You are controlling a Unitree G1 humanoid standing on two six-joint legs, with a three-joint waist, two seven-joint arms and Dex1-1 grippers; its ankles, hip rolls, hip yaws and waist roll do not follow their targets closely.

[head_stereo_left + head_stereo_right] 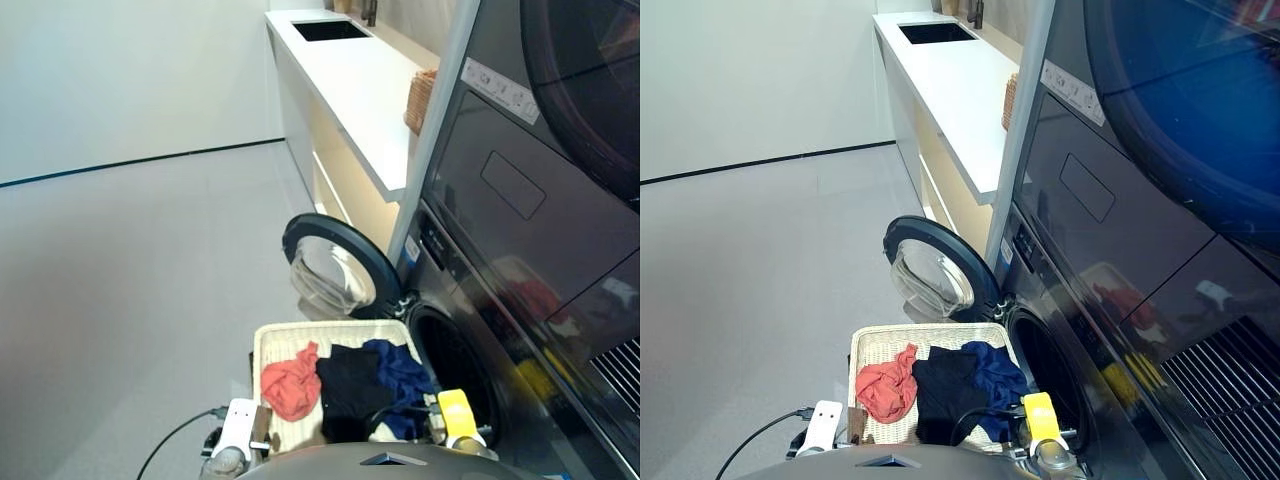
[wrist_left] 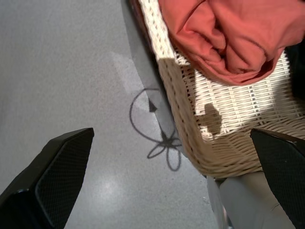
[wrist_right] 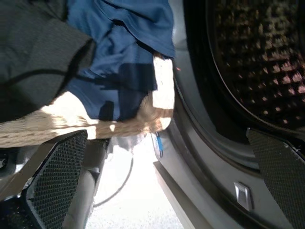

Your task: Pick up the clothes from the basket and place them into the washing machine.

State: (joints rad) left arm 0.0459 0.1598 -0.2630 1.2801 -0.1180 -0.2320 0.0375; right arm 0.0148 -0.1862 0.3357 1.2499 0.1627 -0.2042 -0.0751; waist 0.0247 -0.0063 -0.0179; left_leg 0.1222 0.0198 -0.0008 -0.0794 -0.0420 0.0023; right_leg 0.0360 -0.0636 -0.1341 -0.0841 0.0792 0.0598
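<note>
The cream wicker basket [image 1: 268, 343] sits raised off the floor in front of the washing machine [image 1: 455, 372], whose round door [image 1: 330, 268] is swung open. A coral-red garment [image 1: 291, 388], a black one [image 1: 352, 385] and a navy one [image 1: 400, 372] lie side by side in the basket. My left gripper [image 2: 171, 179] is open beside the basket's near left corner [image 2: 209, 152], close to the coral-red garment [image 2: 224, 38]. My right gripper [image 3: 167, 183] is open at the near right corner, between the navy garment [image 3: 119, 52] and the drum opening [image 3: 257, 62]. Both hold nothing.
A dark appliance [image 1: 560, 150] is stacked above the machine. A long white counter [image 1: 360, 90] with a sink [image 1: 330, 30] and a small wicker container [image 1: 420, 100] runs along the wall. Grey floor [image 1: 130, 300] spreads to the left; a black cable [image 1: 170, 445] lies near my left arm.
</note>
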